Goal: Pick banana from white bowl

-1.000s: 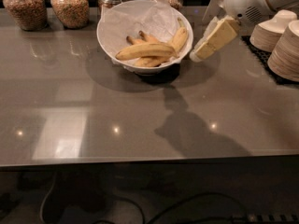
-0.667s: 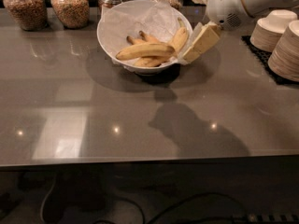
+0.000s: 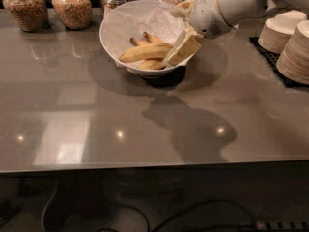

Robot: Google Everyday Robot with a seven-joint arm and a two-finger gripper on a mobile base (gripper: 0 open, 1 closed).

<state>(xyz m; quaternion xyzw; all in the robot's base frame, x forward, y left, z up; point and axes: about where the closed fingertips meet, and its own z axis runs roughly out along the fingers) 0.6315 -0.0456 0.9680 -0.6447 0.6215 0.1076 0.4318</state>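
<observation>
The white bowl stands at the back middle of the grey counter, lined with crinkled white paper. The banana lies across its middle, long, plump and yellow. Shorter bananas with dark tips lie behind and under it. My gripper reaches in from the upper right over the bowl's right rim, its cream fingers at the banana's right end. The white arm hides the bowl's right edge.
Glass jars of grains stand along the back left, more jars behind the bowl. Stacks of beige paper plates sit on a black mat at the right. The counter's front edge runs across the lower frame.
My gripper has moved left and down, from outside the bowl's right side to over its rim at the banana's right end.
</observation>
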